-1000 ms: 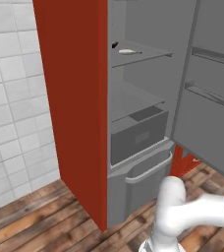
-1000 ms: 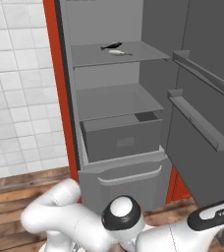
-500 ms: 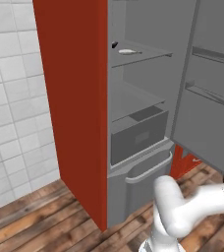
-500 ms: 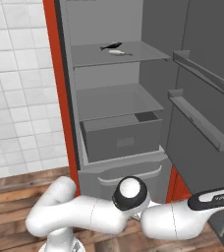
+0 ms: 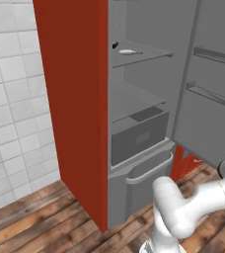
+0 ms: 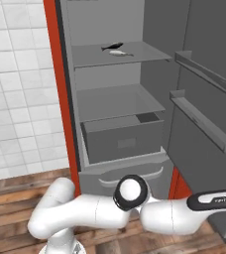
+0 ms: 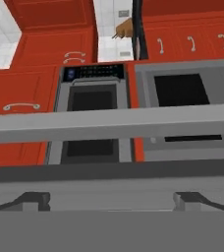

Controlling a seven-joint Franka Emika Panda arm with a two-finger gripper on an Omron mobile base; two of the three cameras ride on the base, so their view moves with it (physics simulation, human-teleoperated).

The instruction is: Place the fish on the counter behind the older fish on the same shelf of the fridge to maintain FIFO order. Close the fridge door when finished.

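The white arm [image 6: 110, 213] has risen a little in both base views since a moment ago, toward the fridge door [image 6: 204, 99]. The fridge and the fish have not moved.

The fridge [image 5: 134, 99] stands open. On the top shelf [image 6: 120, 55], near the upper middle of the right base view, lie two fish. The fish [image 6: 112, 46], the small dark one, sits at the back. The older fish [image 6: 119, 52], the pale one, lies just in front of it, and they look very close or touching. In the left base view the dark fish [image 5: 115, 45] peeks out at the shelf's left end, with the pale fish [image 5: 128, 51] beside it.

So the fish part looks done. I think the door is the next job.

The jaws are wide open and hold nothing. In the hand view the tips [image 7: 33, 199] show at the bottom, with a grey rail [image 7: 112, 123] across the middle.

The door looks big, stiff and hard, not something that bends or breaks. It is probably heavy but swings on its hinge. A good place to push is the flat grey face or a rail near the outer edge, far from the hinge. The smooth panel may be slippery, so a steady push should work better than a pinch.
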